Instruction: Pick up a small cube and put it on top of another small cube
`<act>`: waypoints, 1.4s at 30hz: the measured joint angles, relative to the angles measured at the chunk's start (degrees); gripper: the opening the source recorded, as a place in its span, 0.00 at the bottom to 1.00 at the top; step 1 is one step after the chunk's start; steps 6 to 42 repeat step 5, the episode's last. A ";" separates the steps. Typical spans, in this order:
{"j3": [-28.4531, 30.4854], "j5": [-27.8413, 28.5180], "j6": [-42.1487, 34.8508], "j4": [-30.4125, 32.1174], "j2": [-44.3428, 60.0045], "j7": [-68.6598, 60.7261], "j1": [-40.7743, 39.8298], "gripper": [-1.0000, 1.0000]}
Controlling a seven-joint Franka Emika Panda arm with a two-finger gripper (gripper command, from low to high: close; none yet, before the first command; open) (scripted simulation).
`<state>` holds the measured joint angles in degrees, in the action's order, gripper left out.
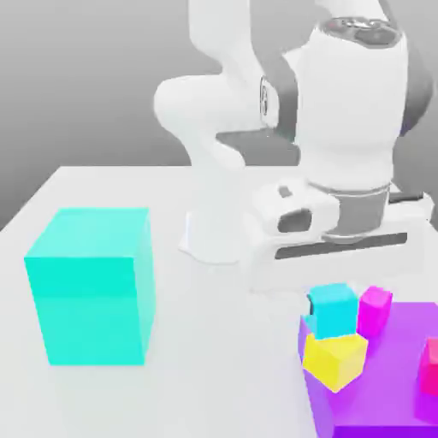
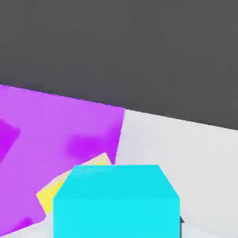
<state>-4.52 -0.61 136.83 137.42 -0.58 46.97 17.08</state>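
A: Cyan big block (image 1: 90, 287) on the exterior view's left, standing on the white table (image 1: 214, 376), well apart from everything else.

B: Middle?

A: White Panda arm (image 1: 342, 128) reaching down toward the right side.

B: Task cubes?

A: Small cyan cube (image 1: 332, 310) over the purple platform (image 1: 385, 385), just above the yellow cube (image 1: 335, 359) and overlapping it. Touching or not, can't tell. Hand view: cyan cube (image 2: 116, 202) close up, yellow cube (image 2: 69, 188) partly hidden behind it.

B: Gripper clamped on it?

A: Can't tell.

B: Further right?

A: Magenta cube (image 1: 375, 310) beside the cyan one, pink-red cube (image 1: 429, 366) at the edge.
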 joint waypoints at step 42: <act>2.39 0.49 5.65 1.78 3.85 0.25 -1.14 1.00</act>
